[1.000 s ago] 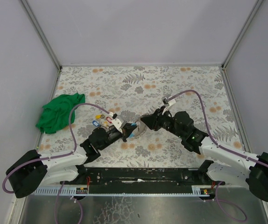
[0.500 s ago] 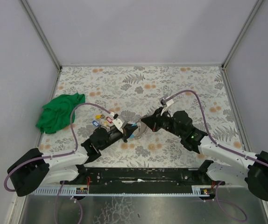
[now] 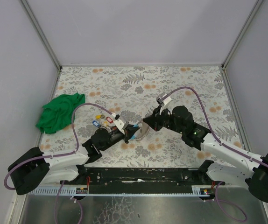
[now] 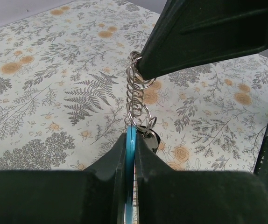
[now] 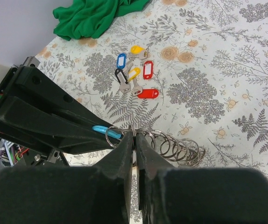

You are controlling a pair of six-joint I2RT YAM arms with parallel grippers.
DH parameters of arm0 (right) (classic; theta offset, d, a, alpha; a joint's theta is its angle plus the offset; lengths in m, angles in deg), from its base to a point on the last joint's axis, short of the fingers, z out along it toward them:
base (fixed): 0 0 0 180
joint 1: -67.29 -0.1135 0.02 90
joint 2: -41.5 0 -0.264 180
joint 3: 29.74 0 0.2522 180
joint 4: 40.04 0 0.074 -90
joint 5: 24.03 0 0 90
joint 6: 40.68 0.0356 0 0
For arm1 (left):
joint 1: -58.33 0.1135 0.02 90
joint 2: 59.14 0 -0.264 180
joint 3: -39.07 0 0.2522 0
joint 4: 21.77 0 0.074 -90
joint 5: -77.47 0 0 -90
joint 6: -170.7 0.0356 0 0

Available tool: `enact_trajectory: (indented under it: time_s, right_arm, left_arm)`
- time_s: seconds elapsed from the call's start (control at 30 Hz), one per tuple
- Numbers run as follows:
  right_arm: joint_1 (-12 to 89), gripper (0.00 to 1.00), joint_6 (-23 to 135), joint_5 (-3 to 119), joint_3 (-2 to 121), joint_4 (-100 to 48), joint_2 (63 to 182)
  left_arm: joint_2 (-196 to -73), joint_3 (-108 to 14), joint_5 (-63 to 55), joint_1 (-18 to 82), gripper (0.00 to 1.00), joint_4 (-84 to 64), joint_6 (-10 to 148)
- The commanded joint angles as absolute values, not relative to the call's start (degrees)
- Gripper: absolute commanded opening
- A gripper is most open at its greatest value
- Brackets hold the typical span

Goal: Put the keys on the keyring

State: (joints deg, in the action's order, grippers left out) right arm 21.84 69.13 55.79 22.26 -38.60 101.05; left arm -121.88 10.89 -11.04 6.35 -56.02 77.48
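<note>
My left gripper is shut on the light-blue arc of the keyring, held edge-on well above the table. A string of small metal rings hangs from that arc, with a dark key beside it. My right gripper is shut on one of these small rings, right next to the blue arc. Both grippers meet near the table's middle, the left and the right. Several loose keys with red, blue, yellow and black tags lie on the table behind the left gripper.
A crumpled green cloth lies at the table's left edge. The floral table cover stretches behind the arms. Purple cables loop over both arms. Grey walls close in the sides and the back.
My right gripper has turned slightly, nearly in place, and closed onto a small ring. The left gripper has kept its hold on the blue arc.
</note>
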Motion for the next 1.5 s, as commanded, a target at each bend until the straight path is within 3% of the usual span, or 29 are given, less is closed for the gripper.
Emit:
enact_trajectory:
  time_s: [0.0, 0.57, 0.9, 1.47]
  right_arm:
    - [22.91, 0.12, 67.68, 54.4, 26.46, -37.31, 101.8]
    - [22.93, 0.17, 67.64, 51.66, 33.11, -27.38, 106.57]
    - [24.04, 0.25, 62.93, 53.55, 35.64, -19.84, 105.17]
    - [25.42, 0.25, 63.5, 44.64, 34.7, -22.5, 107.11]
  left_arm:
    - [-121.73, 8.57, -15.72, 5.25, 0.02, -56.76, 79.46]
    - [-120.09, 7.02, -18.82, 2.64, 0.02, -51.88, 84.51]
    - [-119.07, 5.89, -16.36, 2.55, 0.02, -47.63, 88.51]
    - [-118.64, 4.99, -12.66, 2.52, 0.02, -45.51, 90.37]
